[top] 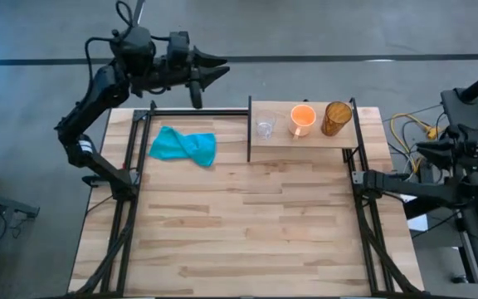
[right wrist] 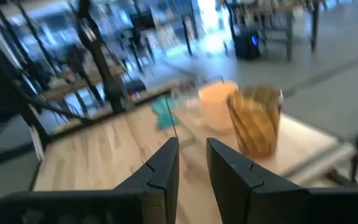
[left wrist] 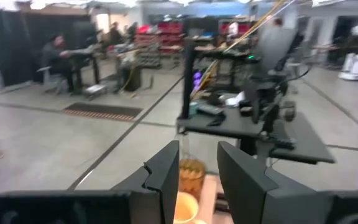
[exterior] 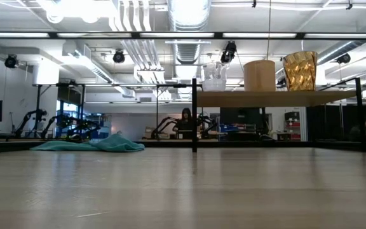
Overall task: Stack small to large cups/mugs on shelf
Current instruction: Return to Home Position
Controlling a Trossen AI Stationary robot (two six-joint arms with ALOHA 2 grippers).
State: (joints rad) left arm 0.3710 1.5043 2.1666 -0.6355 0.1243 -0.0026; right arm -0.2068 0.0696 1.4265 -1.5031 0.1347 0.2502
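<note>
Three vessels stand in a row on the shelf (top: 285,139) at the table's far right. They are the clear glass cup (top: 265,126), the orange mug (top: 303,119) and the brown cup (top: 335,118). In the low view the glass cup (exterior: 214,79), mug (exterior: 260,75) and brown cup (exterior: 300,70) rest by their bases on the shelf (exterior: 272,98). My left gripper (top: 216,70) hovers beyond the table's far edge, left of the shelf, fingers slightly apart and empty (left wrist: 199,155). My right gripper (right wrist: 192,149) waits off the table's right side, slightly open and empty, facing the brown cup (right wrist: 255,121) and mug (right wrist: 216,102).
A teal cloth (top: 185,146) lies crumpled on the tabletop near the far left. Black frame posts (top: 249,129) edge the shelf and the table's sides. Bare planks (top: 247,224) fill the table's middle and near part. Cables and equipment (top: 413,129) sit off the right edge.
</note>
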